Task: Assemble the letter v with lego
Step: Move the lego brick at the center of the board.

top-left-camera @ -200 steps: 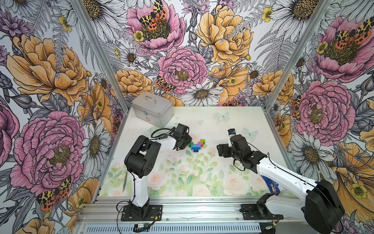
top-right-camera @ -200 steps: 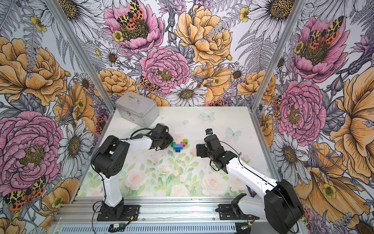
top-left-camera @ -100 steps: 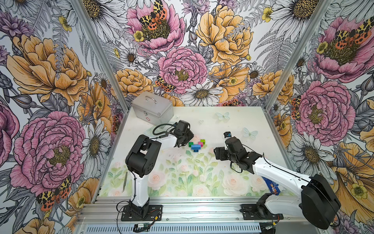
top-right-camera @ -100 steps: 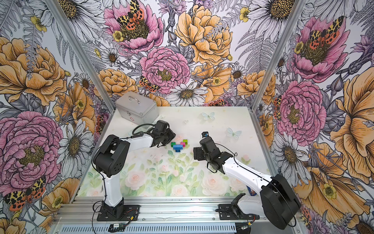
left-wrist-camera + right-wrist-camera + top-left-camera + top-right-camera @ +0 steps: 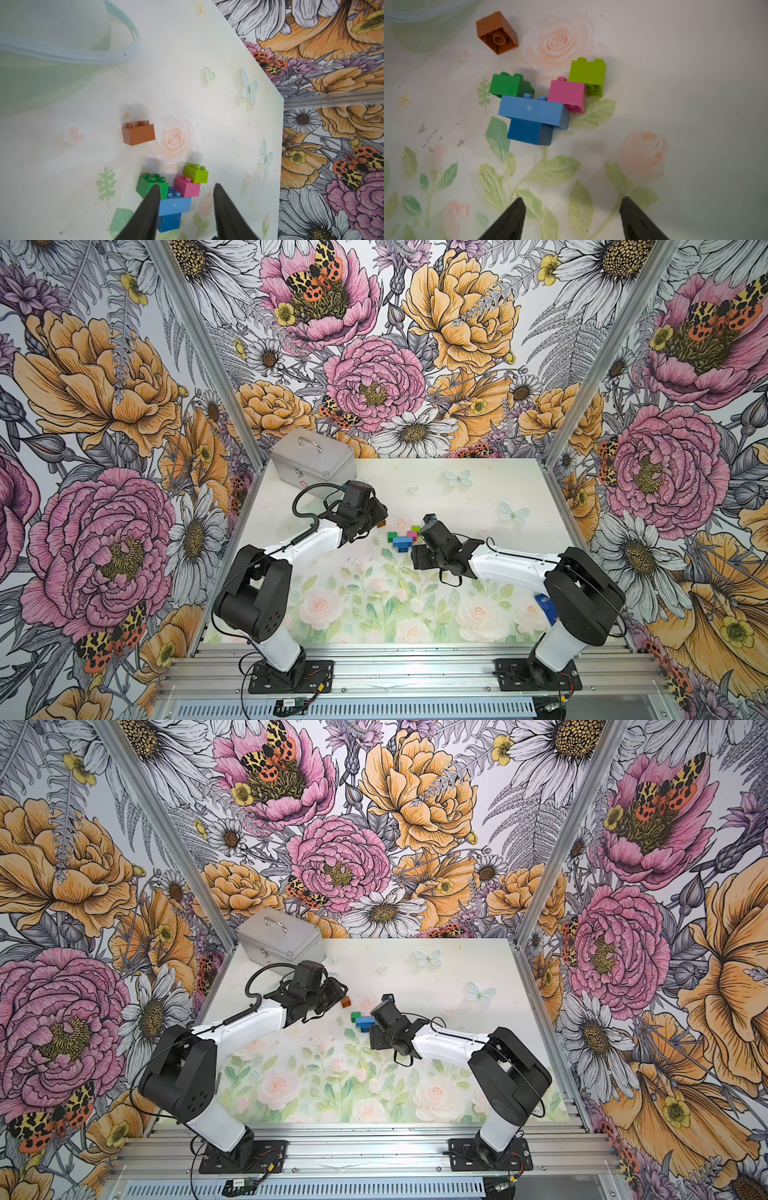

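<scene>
The V (image 5: 533, 110) seems to lack only the brown brick (image 5: 497, 33) lying loose near its green arm (image 5: 506, 85); left gripper (image 5: 186, 186) and right gripper (image 5: 572, 198), both agape and empty, must next seat it.

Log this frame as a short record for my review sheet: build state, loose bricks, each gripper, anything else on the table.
build: V cluster flat on table; dark blue brick at the point, light blue brick across it, green brick one arm, pink brick and lime brick the other
loose: brown brick, apart from the cluster, beyond the green arm
left gripper: open, empty
right gripper: open, empty, short of the cluster
other: silver case, far corner
</scene>
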Tool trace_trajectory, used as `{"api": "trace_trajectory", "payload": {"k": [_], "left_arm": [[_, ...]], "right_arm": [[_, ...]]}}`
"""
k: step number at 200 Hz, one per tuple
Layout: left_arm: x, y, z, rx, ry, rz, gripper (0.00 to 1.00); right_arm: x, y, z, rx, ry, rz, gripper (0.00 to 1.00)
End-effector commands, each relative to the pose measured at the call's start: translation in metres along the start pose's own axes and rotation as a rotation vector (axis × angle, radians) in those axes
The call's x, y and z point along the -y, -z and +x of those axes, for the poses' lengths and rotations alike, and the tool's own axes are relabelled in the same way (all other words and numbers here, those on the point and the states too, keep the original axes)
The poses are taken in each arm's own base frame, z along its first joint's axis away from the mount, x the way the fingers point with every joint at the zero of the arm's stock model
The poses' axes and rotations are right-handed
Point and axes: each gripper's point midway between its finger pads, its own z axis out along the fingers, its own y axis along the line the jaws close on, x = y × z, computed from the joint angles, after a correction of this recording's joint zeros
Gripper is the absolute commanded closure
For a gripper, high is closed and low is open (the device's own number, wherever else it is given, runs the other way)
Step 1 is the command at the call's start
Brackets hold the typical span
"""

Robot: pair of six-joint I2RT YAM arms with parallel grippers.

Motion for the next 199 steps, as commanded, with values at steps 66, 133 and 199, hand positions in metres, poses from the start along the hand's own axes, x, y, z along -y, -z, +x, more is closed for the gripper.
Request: {"api": "trace_trajectory", "payload": {"k": [66,133,199], "left_arm": [[-0.055,-0.005,-0.008,-0.112,-0.152,-0.168,0.44],[-0.047,-0.02,-0.013,-0.185,-0.177,-0.166,0.44],[-0.048,-0.033,-0.013,-0.277,-0.369,-0.194,0.45]], "right_arm": [[0.011,-0.029,-0.021,-0.026,0.007,0.129,0.29],[0.006,-0.039,-0.034,-0.041,0.075,0.121,0.3],[0.003,-0.048,-0.046,-0.043,0.108,0.123,0.3]]}}
